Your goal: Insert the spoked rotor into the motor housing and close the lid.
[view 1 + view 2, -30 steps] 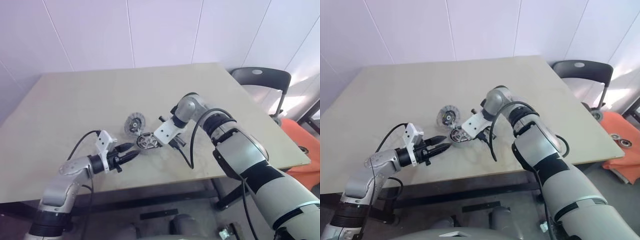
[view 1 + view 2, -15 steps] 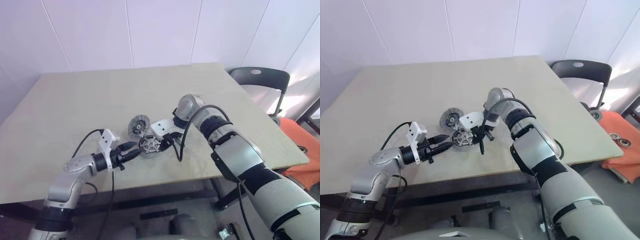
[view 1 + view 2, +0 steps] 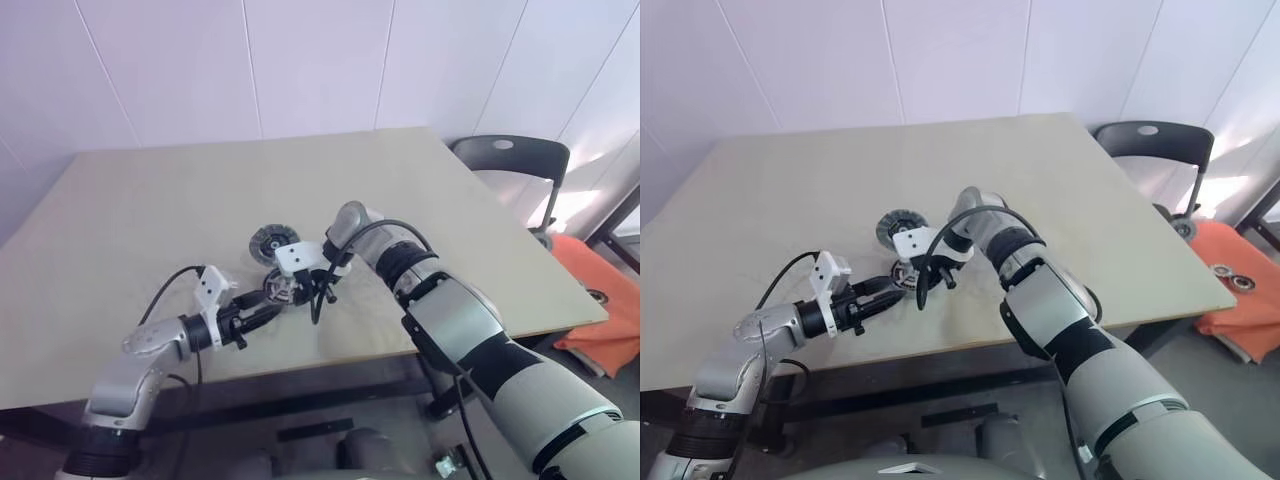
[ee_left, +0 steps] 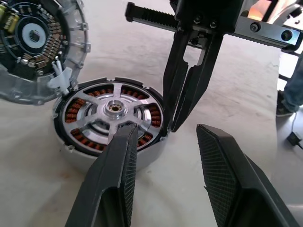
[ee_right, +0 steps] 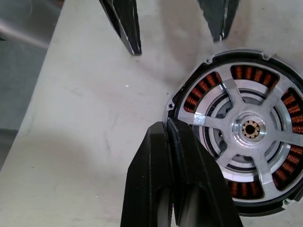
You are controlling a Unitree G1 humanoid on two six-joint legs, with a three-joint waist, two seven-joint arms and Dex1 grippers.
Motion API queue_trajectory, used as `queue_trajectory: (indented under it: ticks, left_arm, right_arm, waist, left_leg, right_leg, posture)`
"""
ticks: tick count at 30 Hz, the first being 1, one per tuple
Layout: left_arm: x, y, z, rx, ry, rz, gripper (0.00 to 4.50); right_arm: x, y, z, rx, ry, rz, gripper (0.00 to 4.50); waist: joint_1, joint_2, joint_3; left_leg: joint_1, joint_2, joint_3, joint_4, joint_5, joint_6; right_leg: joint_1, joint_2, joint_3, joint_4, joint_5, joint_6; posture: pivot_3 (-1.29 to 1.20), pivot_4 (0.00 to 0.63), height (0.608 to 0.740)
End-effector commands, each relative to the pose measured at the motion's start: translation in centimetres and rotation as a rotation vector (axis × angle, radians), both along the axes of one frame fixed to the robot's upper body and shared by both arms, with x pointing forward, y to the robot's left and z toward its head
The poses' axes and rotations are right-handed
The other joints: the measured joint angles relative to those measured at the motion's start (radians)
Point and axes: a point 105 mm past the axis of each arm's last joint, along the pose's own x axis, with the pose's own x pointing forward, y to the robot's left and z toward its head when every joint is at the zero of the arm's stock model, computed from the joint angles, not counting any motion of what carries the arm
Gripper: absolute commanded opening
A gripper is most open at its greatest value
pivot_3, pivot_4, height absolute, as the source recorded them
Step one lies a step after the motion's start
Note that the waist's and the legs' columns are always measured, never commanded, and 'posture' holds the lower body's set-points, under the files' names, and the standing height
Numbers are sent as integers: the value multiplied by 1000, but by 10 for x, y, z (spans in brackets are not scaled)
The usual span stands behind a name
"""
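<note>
The motor housing (image 4: 75,114) lies flat on the table, its copper windings ringing the spoked rotor (image 4: 115,107), which sits inside it. My right gripper (image 5: 166,125) is shut and empty, its tips pointing down at the housing's rim (image 5: 176,101). My left gripper (image 4: 165,130) is open and holds nothing. Its fingertips (image 5: 131,45) stop just short of the housing (image 3: 281,290), on the side nearer me. The lid (image 4: 38,42) leans tilted just behind the housing, its inner face showing; it is the ribbed disc (image 3: 270,241) in the head view.
The tan table (image 3: 450,220) has bare surface on all sides of the parts. A dark chair (image 3: 510,160) stands off its right corner, with an orange object (image 3: 600,325) on the floor beyond the right edge.
My right gripper has swung left and down and rolled over, bringing its shut tips to the housing's rim. The left gripper has kept still. The head camera has shifted slightly.
</note>
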Motion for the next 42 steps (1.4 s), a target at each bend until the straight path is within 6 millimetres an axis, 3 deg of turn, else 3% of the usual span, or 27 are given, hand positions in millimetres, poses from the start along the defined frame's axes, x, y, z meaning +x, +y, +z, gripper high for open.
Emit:
queue_trajectory:
  ticks: [1,11,15,22,30,34,42]
  left_arm:
    - [3,-1,13,-4,-57,-6,2119]
    - [6,-2,15,-5,-63,-17,2119]
    - [5,-2,15,-4,-61,-18,2119]
    - [4,-1,15,-3,-58,-17,2119]
    - [5,1,14,-2,-55,-15,2119]
    - [7,0,15,-2,-59,-22,2119]
    - [9,-1,18,0,-66,-39,2119]
  right_arm:
    - [7,13,28,83,-92,33,29]
    - [9,6,22,79,-135,65,29]
    - [15,15,24,115,-164,-5,963]
    - [8,22,37,153,-83,7,963]
    - [-2,4,58,181,-46,162,963]
    - [-1,-4,65,214,-172,264,963]
    - [11,-21,38,106,-625,504,963]
  waist:
    - [2,0,0]
    - [3,0,0]
    - [3,0,0]
    - [6,0,0]
    - [7,0,0]
    - [7,0,0]
    - [6,0,0]
  left_leg:
    - [-1,0,0,0,0,0]
    - [-1,-1,-2,-3,0,0]
    - [-1,-1,-2,-3,0,0]
    - [-1,-1,-2,-2,0,0]
    - [-2,-2,-3,-2,0,0]
    - [-1,-2,-3,-2,0,0]
    - [-1,-2,-3,-3,0,0]
  right_leg:
    - [-1,0,0,0,0,0]
    - [-1,-1,-1,-2,0,0]
    - [0,-1,-1,-2,0,0]
    - [0,-1,-1,-2,0,0]
    - [0,-1,-2,-2,0,0]
    - [0,-2,-2,-2,0,0]
    - [0,-2,-2,-3,0,0]
  posture:
    - [0,0,740]
    - [0,0,740]
    - [0,0,740]
    - [0,0,740]
    - [0,0,740]
    - [0,0,740]
    - [0,0,740]
